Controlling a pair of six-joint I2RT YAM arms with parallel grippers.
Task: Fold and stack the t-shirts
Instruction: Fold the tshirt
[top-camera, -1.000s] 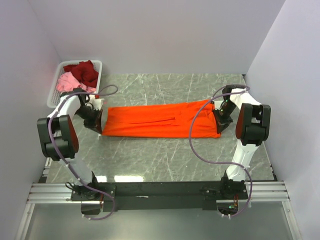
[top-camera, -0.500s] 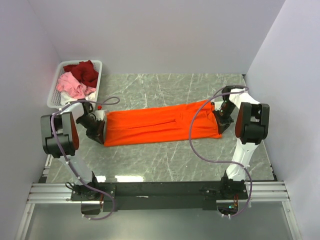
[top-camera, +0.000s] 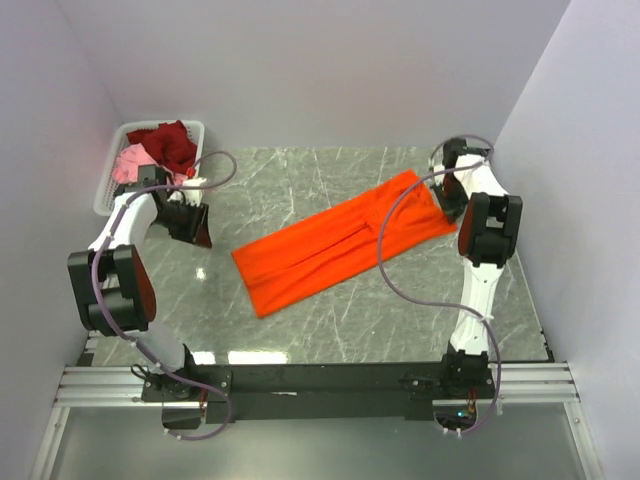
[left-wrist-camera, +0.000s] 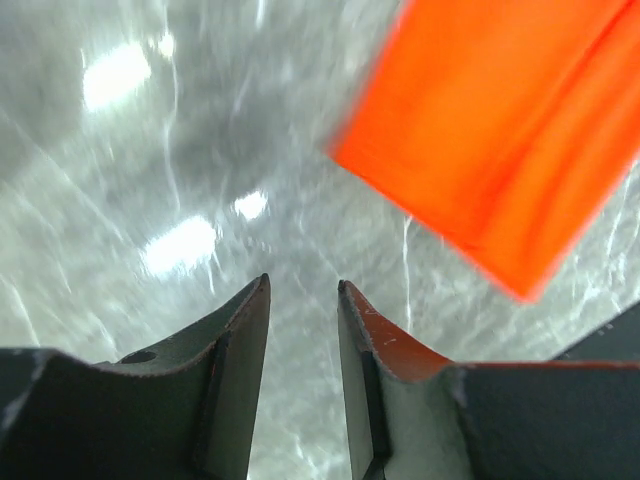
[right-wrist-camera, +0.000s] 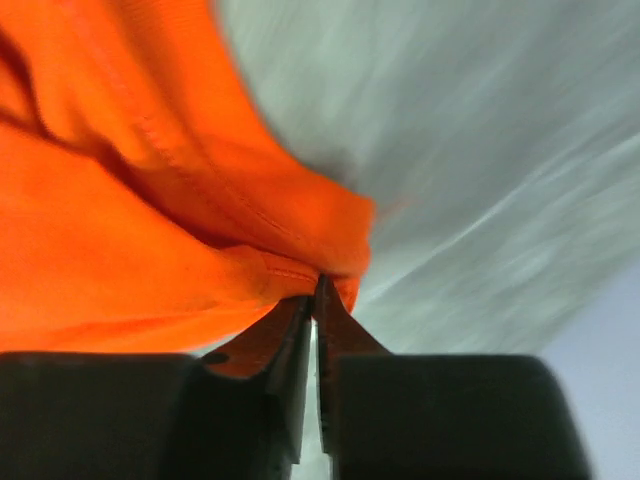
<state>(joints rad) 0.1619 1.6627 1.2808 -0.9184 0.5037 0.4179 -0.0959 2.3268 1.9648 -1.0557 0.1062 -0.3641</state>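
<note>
The bright orange t-shirt (top-camera: 335, 243), folded into a long band, lies slanted across the table, its low end near the front left and its high end at the back right. My right gripper (top-camera: 447, 205) is shut on that far right end; the wrist view shows the cloth (right-wrist-camera: 150, 200) pinched between the fingertips. My left gripper (top-camera: 198, 232) is open and empty over bare table, left of the shirt's near end (left-wrist-camera: 500, 130). Dark red (top-camera: 170, 140) and pink (top-camera: 132, 163) shirts lie in the basket.
A white slotted basket (top-camera: 110, 180) stands at the back left corner, just behind my left arm. Walls close in on the left, back and right. The marble tabletop (top-camera: 330, 320) shows in front of the shirt.
My left gripper has let go of the shirt's left end and moved back toward the basket. My right gripper has pulled its end back and right, so the shirt now lies slanted.
</note>
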